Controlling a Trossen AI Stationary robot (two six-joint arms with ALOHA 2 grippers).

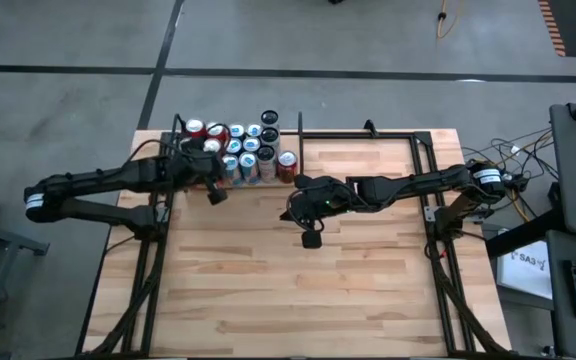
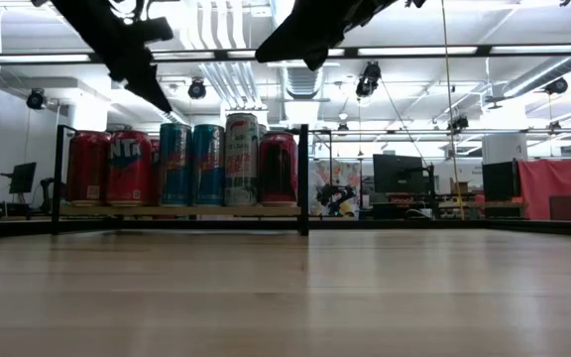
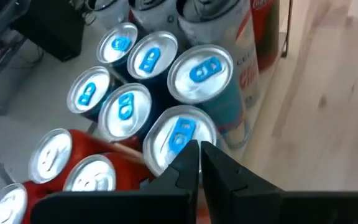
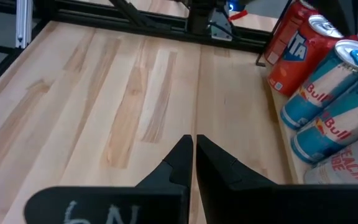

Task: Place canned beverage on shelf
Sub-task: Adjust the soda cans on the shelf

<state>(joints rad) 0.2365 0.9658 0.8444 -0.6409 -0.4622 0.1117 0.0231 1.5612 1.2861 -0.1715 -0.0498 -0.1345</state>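
Seen from above, the dark left gripper [image 1: 215, 194] hangs at the front edge of the narrow black-framed shelf with a light wood floor [image 1: 180, 128], which is packed with upright red, blue and silver beverage cans [image 1: 240, 152], while the dark right gripper [image 1: 311, 238] hovers over the bare wooden table [image 1: 298, 290] beside the shelf. At table height the cans stand in a row inside the black frame. Each wrist camera shows its own fingers nearly closed, holding nothing: the left just above a blue-tabbed can top [image 3: 179, 135], the right over plain planks.

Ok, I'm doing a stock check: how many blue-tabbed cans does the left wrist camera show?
6 blue-tabbed cans, clustered on the shelf: one nearest the left gripper, one just beyond it, four packed together farther off. Others may be hidden.
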